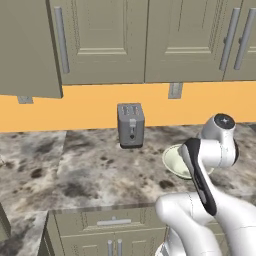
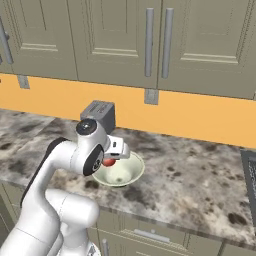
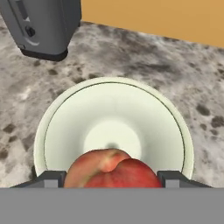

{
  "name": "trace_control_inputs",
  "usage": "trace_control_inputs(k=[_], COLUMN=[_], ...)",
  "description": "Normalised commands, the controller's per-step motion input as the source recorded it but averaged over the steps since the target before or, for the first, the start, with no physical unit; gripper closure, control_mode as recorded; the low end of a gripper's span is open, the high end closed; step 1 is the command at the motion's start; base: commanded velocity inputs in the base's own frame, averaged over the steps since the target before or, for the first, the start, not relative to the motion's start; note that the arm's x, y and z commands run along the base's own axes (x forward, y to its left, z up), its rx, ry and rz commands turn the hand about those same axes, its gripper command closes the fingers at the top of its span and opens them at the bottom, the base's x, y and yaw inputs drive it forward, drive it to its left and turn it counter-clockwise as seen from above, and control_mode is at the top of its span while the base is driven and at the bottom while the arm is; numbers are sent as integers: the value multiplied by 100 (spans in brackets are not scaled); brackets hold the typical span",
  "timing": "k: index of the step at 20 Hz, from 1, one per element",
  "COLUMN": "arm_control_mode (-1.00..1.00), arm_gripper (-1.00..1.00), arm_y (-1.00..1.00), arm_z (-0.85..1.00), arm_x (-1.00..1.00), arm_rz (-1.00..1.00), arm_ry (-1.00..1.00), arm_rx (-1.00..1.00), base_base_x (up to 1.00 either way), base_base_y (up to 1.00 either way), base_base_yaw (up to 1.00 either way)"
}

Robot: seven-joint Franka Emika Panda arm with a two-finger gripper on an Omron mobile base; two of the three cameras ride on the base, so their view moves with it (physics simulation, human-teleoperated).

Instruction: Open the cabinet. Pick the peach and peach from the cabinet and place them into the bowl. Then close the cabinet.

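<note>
Above the bowl (image 3: pixel 113 131), a reddish peach (image 3: pixel 114 169) is seen in the hand view, pinched between the two dark fingertips (image 3: pixel 48 178) of the end effector (image 3: pixel 113 179); the jaws are spread about as wide as the fruit, one tip at each side of it. A small shadow is cast at the middle of the bowl's pale floor, just past the peach. Whether the fruit touches the bowl cannot be told.

On the marbled counter (image 1: pixel 90 170) the bowl (image 2: pixel 119 171) is set around the middle of the depth, and a grey toaster (image 1: pixel 131 125) is placed just behind it against the orange wall. From the right base view the peach (image 2: pixel 108 162) is glimpsed as a red spot under the white wrist, over the far-left part of the bowl. From the left base view the bowl (image 1: pixel 175 161) is partly hidden by the arm.

Overhead, the olive-grey cabinet (image 1: pixel 110 40) is hung above the toaster. Its left door (image 1: pixel 27 47) is swung out toward the camera, while the right door is shut. The inside is not shown.
</note>
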Motion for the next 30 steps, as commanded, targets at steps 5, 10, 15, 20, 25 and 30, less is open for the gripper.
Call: trace_control_inputs(k=[5,10,15,20,25,30], arm_control_mode=[-100,-100,-100,-100,-100,-100], arm_gripper=[100,100,100,-100,-100,-100], arm_y=[-6,-8,-3,0,0,0], arm_z=[-28,-46,-26,-17,-5,12], arm_x=[47,11,7,22,11,0], arm_rz=[0,0,0,0,0,-2], arm_ry=[0,0,0,0,0,0], arm_rx=[0,0,0,-1,-1,0], base_base_x=[0,0,0,0,0,0], base_base_y=[0,0,0,0,0,0], base_base_yaw=[0,0,0,0,0,0])
